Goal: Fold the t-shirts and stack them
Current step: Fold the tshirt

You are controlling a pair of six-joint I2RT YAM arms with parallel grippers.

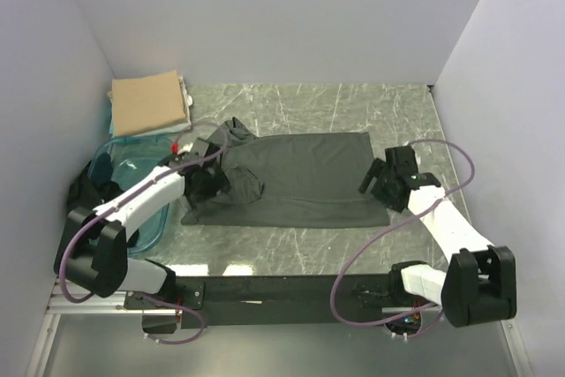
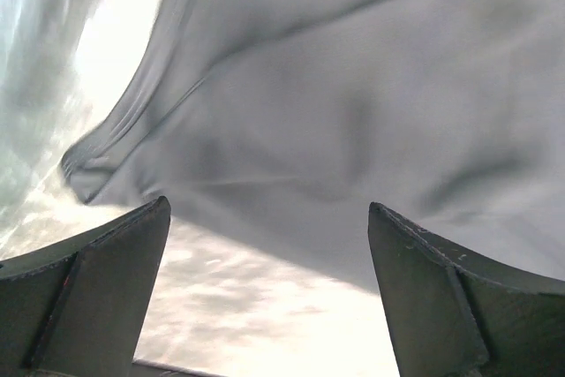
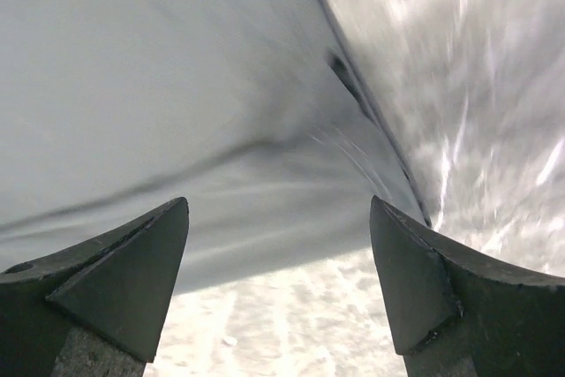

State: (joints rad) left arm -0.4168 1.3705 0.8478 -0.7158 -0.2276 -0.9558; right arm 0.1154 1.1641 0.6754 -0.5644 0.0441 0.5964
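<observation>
Flanking one charcoal t-shirt (image 1: 305,174), left pincer (image 2: 269,204) and right pincer (image 3: 279,200) gape; one tan t-shirt (image 1: 148,103) lies folded.

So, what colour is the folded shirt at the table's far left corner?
The folded shirt is plain tan; the top external view shows it best.

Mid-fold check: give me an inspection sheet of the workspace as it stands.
Surface: marble-pattern table, flat.
Job's things: grey shirt spread mid-table, left end bunched; tan shirt folded, back left.
Clutter: teal tub at left edge; dark heap beside it, unclear.
Grippers: left gripper open at bunched end; right gripper open at shirt's right edge; neither holds cloth.
Cables: purple cables loop off both arms.
Surroundings: plain walls on three sides.
</observation>
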